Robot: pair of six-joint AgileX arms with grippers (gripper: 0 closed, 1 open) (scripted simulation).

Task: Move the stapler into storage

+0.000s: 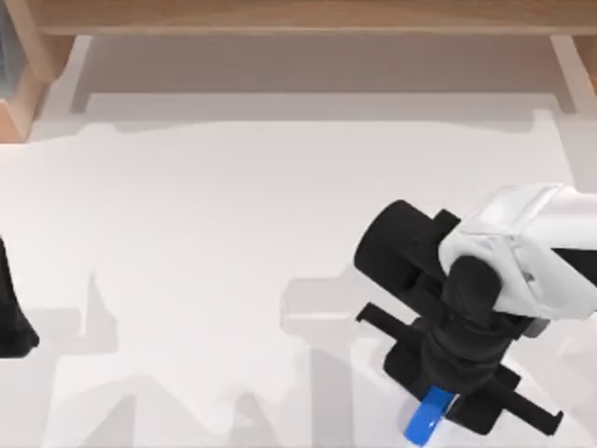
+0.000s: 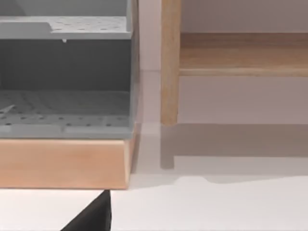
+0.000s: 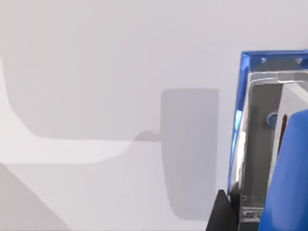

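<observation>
The stapler (image 1: 429,415) is a slim bright-blue bar poking out from under my right gripper (image 1: 446,397) near the table's front edge at the right. In the right wrist view the stapler (image 3: 288,192) looms close, showing its blue shell and silvery inner part, with a black finger (image 3: 220,214) pressed against its side. The right gripper looks shut on it, above the white table. My left arm (image 1: 11,313) stays parked at the table's left edge.
A grey perforated storage unit (image 2: 65,77) on a wooden base (image 2: 62,163) stands at the back left, next to a wooden post (image 2: 169,62). A wooden shelf frame (image 1: 298,17) runs along the back. The white tabletop (image 1: 233,243) lies open between the arms.
</observation>
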